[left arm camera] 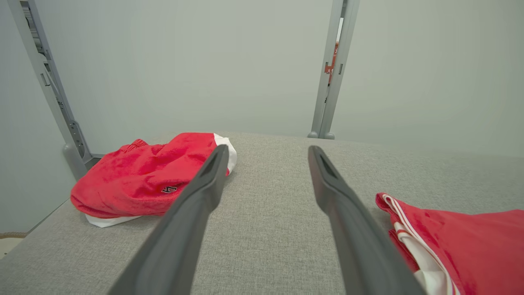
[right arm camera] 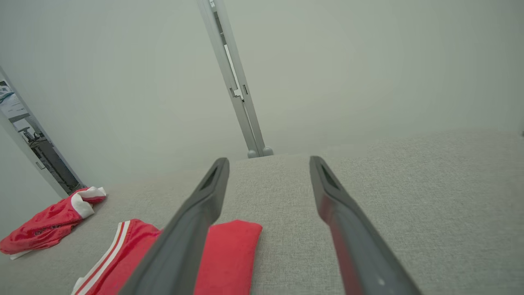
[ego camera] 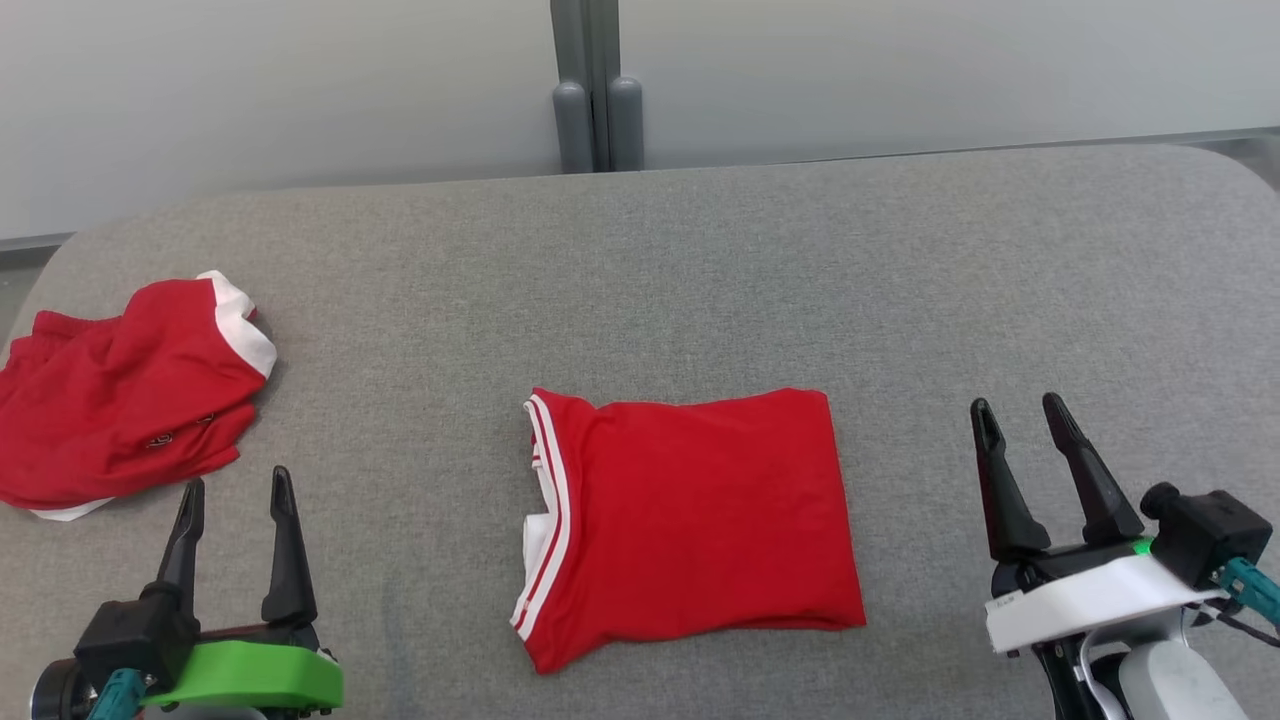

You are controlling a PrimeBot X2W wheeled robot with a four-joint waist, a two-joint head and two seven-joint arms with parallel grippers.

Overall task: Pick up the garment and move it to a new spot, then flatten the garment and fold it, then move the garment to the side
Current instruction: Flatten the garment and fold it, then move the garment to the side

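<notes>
A red garment point(ego camera: 690, 520) with white-striped trim lies folded into a neat rectangle in the middle of the grey table point(ego camera: 700, 270). It also shows at the lower right of the left wrist view point(left arm camera: 462, 241) and at the lower left of the right wrist view point(right arm camera: 229, 254). My left gripper point(ego camera: 237, 488) stands open near the front left, apart from the garment, nothing between its fingers point(left arm camera: 204, 192). My right gripper point(ego camera: 1020, 408) is open too, to the right of the garment and clear of it, its fingers point(right arm camera: 327, 192) empty.
A second red and white garment point(ego camera: 120, 395) lies crumpled at the table's far left edge, just beyond my left gripper point(left arm camera: 143, 176). A grey post point(ego camera: 597, 90) stands behind the table against a pale wall. The table's corners are rounded.
</notes>
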